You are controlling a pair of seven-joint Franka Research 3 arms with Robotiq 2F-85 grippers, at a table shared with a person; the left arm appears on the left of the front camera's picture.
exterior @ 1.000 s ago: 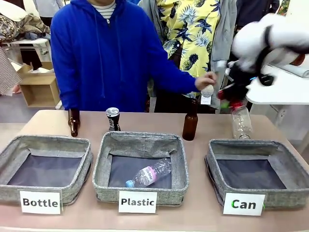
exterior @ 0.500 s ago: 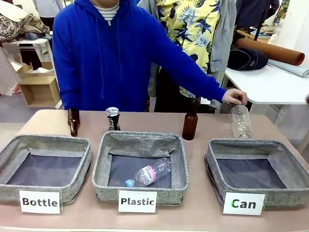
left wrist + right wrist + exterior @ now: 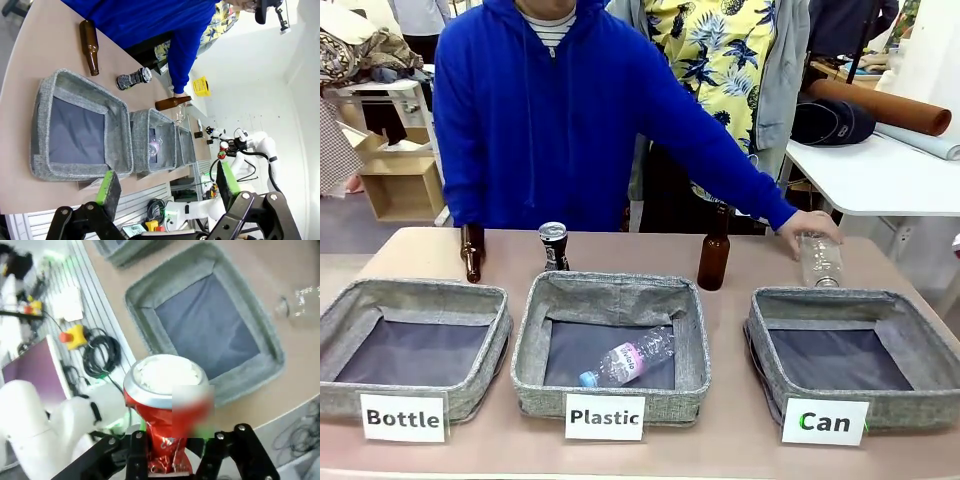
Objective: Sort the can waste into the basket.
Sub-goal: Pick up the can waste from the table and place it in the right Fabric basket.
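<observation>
A crushed shiny red can (image 3: 162,390) stands upright between my right gripper's (image 3: 172,452) black fingers, which are shut on it, high above the floor beside the table. The grey felt basket (image 3: 147,322) lies below and ahead of it, dark lining bare. In the front view that basket (image 3: 910,405) carries the label "Can" at the right. A slim black can (image 3: 554,246) with a silver top stands behind the middle basket. My left gripper (image 3: 167,182) hangs open with nothing in it, high off the table's left end, looking along the row of baskets to the black can (image 3: 134,79).
Baskets labelled "Bottle" (image 3: 420,295) and "Plastic" (image 3: 610,288) sit left and middle; a clear bottle (image 3: 625,360) lies in the middle one. One brown bottle stands at the back, and another lies on its side at the left. A person's hand (image 3: 810,226) rests on a clear plastic bottle (image 3: 820,262) behind the "Can" basket.
My right arm has swung out of the front view to the right. The person's hand has moved right from the gripper and come down on the clear bottle.
</observation>
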